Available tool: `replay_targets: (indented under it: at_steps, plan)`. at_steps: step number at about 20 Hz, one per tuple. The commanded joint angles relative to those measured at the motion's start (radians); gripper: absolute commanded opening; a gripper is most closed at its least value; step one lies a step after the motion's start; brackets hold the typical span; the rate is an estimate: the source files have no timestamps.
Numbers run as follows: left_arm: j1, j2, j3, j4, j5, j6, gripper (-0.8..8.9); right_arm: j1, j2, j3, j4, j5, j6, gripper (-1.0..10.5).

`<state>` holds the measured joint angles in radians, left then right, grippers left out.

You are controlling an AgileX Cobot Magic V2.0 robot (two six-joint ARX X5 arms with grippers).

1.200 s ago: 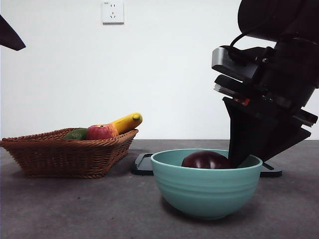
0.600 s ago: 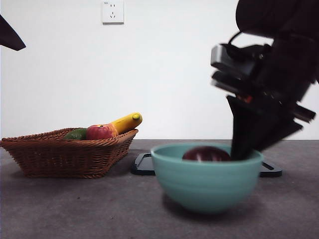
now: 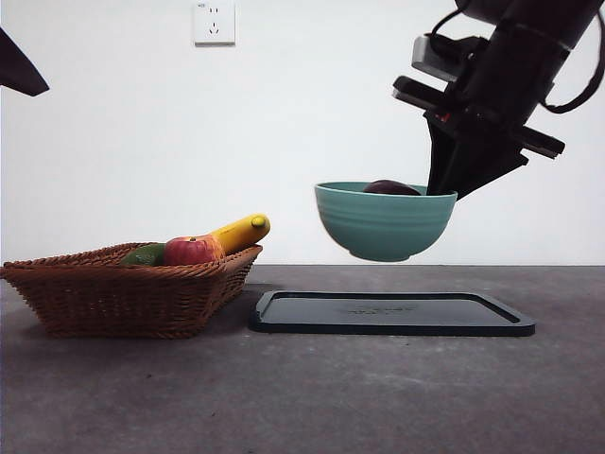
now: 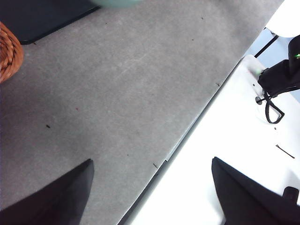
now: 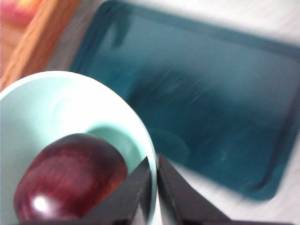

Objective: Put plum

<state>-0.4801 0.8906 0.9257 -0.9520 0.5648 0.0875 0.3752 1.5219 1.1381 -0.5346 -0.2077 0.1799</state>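
Right gripper (image 3: 442,189) is pinching the teal bowl's (image 3: 383,222) rim w/ jaws clamped, holding it in the air above the black tray (image 3: 392,314) w/ the plum (image 5: 70,178) riding inside (left gripper (image 4: 150,197) idling open); next move, I'd judge, is lowering it level onto the tray.

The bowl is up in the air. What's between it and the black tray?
Nothing. In the front view, only bare air separates the bowl, held by the right tool, from the black tray.

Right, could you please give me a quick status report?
Right gripper shut on bowl rim, held above tray. Plum inside bowl. Left gripper open, idle over table. Nothing in the way.
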Motion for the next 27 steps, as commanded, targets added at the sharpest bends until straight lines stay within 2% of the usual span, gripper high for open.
replay_targets:
  at_steps: [1,6,12,18,20,23,27]
  plan:
    - [-0.005,0.005,0.011,0.007,0.005,0.002,4.02,-0.03,0.079,0.078,0.007,-0.001,-0.028,0.1]
    - [-0.005,0.005,0.011,0.005,0.005,0.002,4.02,-0.066,0.274,0.202,0.014,-0.001,-0.038,0.1]
    - [-0.005,0.005,0.011,0.004,0.005,0.002,4.02,-0.066,0.353,0.206,0.056,-0.001,-0.037,0.1]
    - [-0.005,0.005,0.011,0.005,0.005,0.002,4.02,-0.066,0.355,0.206,0.055,-0.001,-0.033,0.4]
    - [-0.005,0.005,0.011,0.005,0.005,0.002,4.02,-0.065,0.355,0.206,0.055,-0.001,-0.023,2.0]
    - [-0.005,0.005,0.011,0.004,0.005,0.002,4.02,-0.066,0.341,0.208,0.042,0.0,-0.007,2.2]
    - [-0.005,0.005,0.011,0.005,0.006,0.002,4.02,-0.077,0.186,0.211,-0.023,-0.002,-0.018,2.2]
